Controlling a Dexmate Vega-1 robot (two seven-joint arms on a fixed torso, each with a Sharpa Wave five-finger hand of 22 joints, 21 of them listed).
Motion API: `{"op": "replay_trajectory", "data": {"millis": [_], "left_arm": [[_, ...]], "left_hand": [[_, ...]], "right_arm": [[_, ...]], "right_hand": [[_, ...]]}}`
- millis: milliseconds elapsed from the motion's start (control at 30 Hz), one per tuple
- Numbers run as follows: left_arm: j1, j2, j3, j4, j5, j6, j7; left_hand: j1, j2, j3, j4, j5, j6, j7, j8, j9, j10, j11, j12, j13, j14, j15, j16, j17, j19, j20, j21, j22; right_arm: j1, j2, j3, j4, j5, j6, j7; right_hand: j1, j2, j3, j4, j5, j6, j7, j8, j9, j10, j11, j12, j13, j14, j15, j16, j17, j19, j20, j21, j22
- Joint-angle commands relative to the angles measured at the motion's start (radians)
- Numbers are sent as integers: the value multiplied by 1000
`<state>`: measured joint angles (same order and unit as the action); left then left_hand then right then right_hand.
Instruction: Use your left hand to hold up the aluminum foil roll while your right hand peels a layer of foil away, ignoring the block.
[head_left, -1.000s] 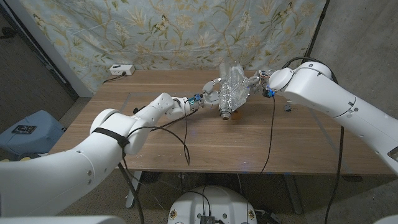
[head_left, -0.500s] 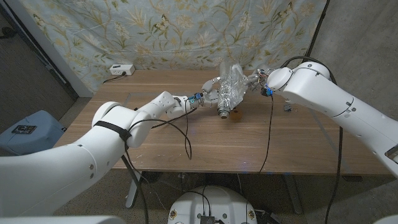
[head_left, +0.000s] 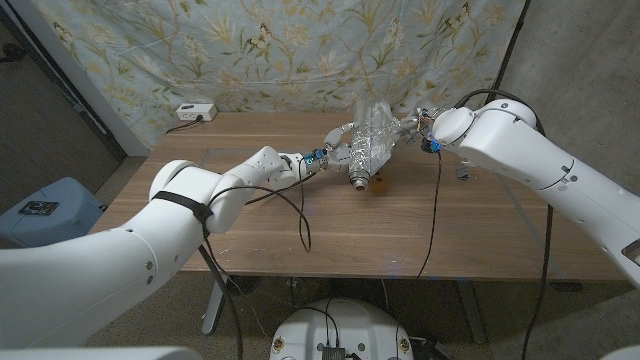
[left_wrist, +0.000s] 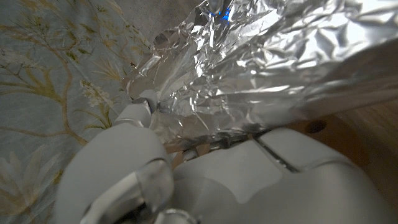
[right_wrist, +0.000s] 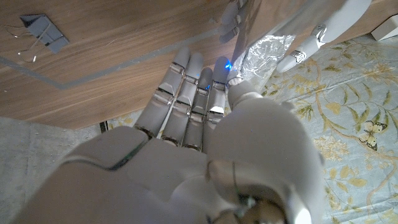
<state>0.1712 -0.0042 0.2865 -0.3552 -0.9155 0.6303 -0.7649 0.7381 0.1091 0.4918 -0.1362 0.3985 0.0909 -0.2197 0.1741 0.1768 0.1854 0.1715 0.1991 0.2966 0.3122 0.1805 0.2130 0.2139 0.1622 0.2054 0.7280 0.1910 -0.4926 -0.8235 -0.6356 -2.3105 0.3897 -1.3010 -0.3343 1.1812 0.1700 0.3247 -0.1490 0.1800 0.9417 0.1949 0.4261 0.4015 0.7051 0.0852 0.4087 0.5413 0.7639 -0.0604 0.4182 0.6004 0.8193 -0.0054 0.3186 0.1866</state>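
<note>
The aluminum foil roll (head_left: 362, 160) hangs tilted above the far middle of the table, its lower end pointing down at a small brown block (head_left: 378, 184). My left hand (head_left: 334, 152) grips the roll from its left side; in the left wrist view its fingers (left_wrist: 134, 115) wrap under the crinkled foil (left_wrist: 261, 68), with the block (left_wrist: 326, 132) beyond. A loose crumpled foil layer (head_left: 380, 128) stretches from the roll to my right hand (head_left: 408, 127), which pinches its edge. In the right wrist view the right hand (right_wrist: 205, 118) has its fingers held straight beside the foil (right_wrist: 264, 48).
The wooden table (head_left: 300, 230) has bare boards in front of the roll. A binder clip (right_wrist: 43, 34) lies on it near the right arm. A white power strip (head_left: 195, 112) sits at the far left edge. A floral cloth (head_left: 250, 50) hangs behind.
The right hand has drawn a little up and back, and the loose foil layer spreads about as wide as before between the roll and that hand. The left hand keeps the roll in place.
</note>
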Motion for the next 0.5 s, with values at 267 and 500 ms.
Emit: {"op": "replay_trajectory", "data": {"millis": [267, 500], "left_arm": [[6, -5, -17, -8, 13, 14, -7], [10, -5, -19, -15, 3, 34, -4]], "left_hand": [[-11, -1, -3, -2, -6, -9, 0, 7, 3, -6, -3, 2, -2, -1, 0, 0, 2, -4, 6, -6, 2], [-12, 1, -2, -3, -8, -9, 0, 8, 3, -6, -3, 4, -4, -1, 1, 0, 1, -3, 6, -6, 2]], "right_arm": [[-62, -24, 82, -49, 25, -6, -28], [-83, -32, 113, -65, 36, -17, -41]], "right_hand": [[17, 1, 8, -6, -4, 6, 3, 3, 9, 2, -7, 5, 6, 5, -5, 2, 5, 2, -6, 5, 3], [18, 2, 9, -4, -4, 4, 4, 3, 12, 1, -5, 6, 7, 5, -3, 1, 7, 1, -7, 7, 4]]}}
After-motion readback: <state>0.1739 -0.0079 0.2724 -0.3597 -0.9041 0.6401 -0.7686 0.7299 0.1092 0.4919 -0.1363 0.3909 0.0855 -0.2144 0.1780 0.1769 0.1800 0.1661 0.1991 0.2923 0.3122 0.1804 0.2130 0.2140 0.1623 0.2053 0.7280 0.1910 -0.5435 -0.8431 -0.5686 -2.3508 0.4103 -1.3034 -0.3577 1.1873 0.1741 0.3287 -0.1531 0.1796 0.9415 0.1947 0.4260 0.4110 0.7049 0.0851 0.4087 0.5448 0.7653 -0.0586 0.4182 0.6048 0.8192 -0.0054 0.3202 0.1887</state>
